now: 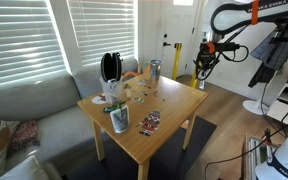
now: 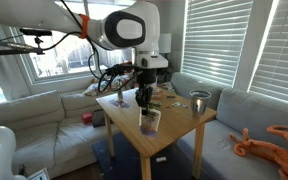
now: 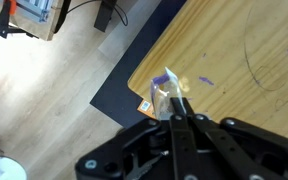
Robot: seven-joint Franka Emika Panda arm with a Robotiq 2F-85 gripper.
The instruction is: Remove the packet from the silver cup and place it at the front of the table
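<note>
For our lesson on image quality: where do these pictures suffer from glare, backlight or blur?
In both exterior views daylight through the blinds burns out the windows and leaves the room dimmer; in the wrist view the packet glints with glare, and the gripper, close to the lens, looks dark and soft.

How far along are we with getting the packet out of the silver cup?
Done: the small clear packet with purple print is out of the silver metal cup. In hand: the gripper is shut on it above a corner of the pale-yellow wooden table. Left: lower it, release, withdraw.
</note>
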